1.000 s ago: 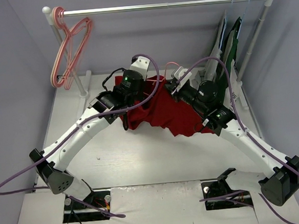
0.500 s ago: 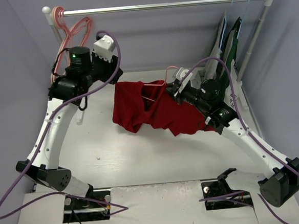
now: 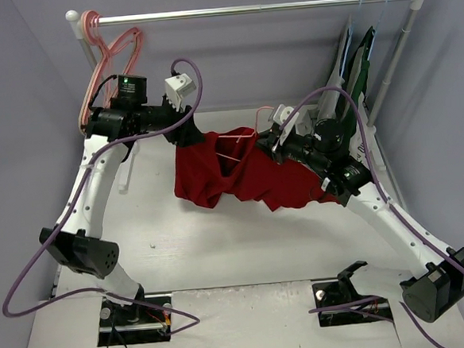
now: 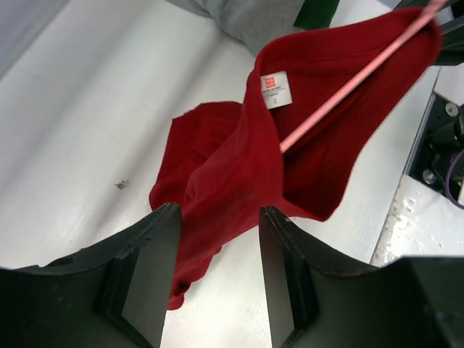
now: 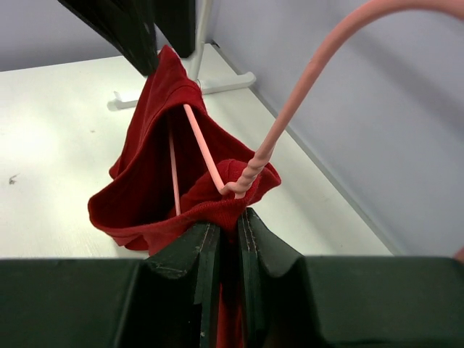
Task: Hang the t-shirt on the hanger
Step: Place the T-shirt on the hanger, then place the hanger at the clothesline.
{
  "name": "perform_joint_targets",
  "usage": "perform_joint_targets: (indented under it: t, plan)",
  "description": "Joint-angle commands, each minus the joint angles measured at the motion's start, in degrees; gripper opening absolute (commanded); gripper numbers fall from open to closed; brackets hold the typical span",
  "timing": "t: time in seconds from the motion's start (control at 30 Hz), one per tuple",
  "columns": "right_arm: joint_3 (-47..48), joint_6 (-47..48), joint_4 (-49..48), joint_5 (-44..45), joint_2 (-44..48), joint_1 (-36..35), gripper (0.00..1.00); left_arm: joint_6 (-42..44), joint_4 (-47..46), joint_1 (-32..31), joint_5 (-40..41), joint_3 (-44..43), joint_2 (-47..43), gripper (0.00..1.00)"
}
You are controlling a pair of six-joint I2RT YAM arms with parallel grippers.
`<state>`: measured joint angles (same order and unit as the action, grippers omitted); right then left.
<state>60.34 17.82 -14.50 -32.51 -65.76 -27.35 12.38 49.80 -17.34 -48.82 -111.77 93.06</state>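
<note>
Red t-shirt is pinched beneath the hanger by the right gripper, jaws closed, raised for threading; left gripper jaws are parted.

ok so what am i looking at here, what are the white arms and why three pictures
Two robot arms are bolted to a table. The wide picture looks down from above and behind them. The other two come from a camera on each wrist, so the dark prongs at the bottom are that arm's own gripper. A red t-shirt rests partly on the table with a pink hanger inside it, hook sticking out. The right gripper is shut on the cloth just below that hook. The left gripper is open at the shirt's other side.
</note>
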Motion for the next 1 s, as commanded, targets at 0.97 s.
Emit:
perform_joint_targets:
  t: [0.97]
  plan:
    - [10.0,-0.7,-3.9,-8.5,-5.5,0.5,0.0,11.6,5.4,-1.9,-12.4,5.9,-1.8,0.25]
